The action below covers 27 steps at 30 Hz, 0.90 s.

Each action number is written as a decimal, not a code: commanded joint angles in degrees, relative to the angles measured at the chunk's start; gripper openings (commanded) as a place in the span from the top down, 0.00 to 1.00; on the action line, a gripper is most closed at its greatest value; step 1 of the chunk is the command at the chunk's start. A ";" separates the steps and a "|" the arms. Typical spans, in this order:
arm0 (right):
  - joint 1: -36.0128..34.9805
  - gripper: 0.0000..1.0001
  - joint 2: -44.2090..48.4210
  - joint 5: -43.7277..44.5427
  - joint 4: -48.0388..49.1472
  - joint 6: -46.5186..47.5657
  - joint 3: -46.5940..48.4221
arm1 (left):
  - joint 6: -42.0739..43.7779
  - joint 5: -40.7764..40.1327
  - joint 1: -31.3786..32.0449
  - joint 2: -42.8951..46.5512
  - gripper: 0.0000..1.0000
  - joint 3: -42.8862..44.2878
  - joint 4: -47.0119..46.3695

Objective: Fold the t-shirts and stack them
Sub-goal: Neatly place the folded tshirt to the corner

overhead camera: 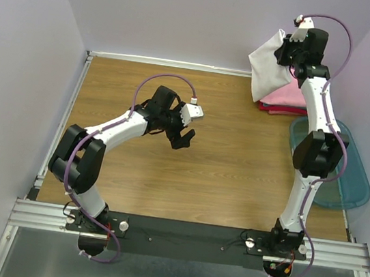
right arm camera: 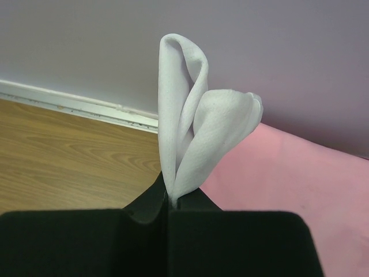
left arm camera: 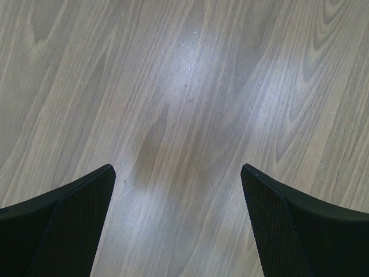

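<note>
Tabletop, teal bin, white shirt above pink shirt

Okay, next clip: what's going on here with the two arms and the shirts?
The right gripper is shut on a folded white t-shirt and holds it in the air over the pink t-shirt. The pink one lies on a red t-shirt at the far right of the table. The white shirt is not yet on the stack. The left gripper hangs open over bare wood, holding nothing. A teal bin sits beside the right arm.
</note>
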<state>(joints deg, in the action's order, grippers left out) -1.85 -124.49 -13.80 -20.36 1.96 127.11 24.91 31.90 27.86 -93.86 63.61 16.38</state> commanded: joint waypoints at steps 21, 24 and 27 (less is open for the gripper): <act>12.30 0.99 -8.31 -7.90 -2.14 10.52 3.05 | 1.29 1.32 0.09 -0.27 0.02 2.39 3.39; 12.92 1.00 -10.42 -9.13 -2.14 11.40 4.81 | 1.37 1.24 0.09 -0.53 0.02 2.65 3.92; 13.36 0.99 -12.44 -9.66 -2.05 12.46 6.48 | 1.37 1.32 0.09 -0.71 0.02 2.83 4.18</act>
<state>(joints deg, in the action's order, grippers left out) 10.72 -135.33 -20.73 -22.50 12.10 129.86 25.65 31.94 27.86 -93.95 64.93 19.35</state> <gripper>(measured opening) 0.034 0.976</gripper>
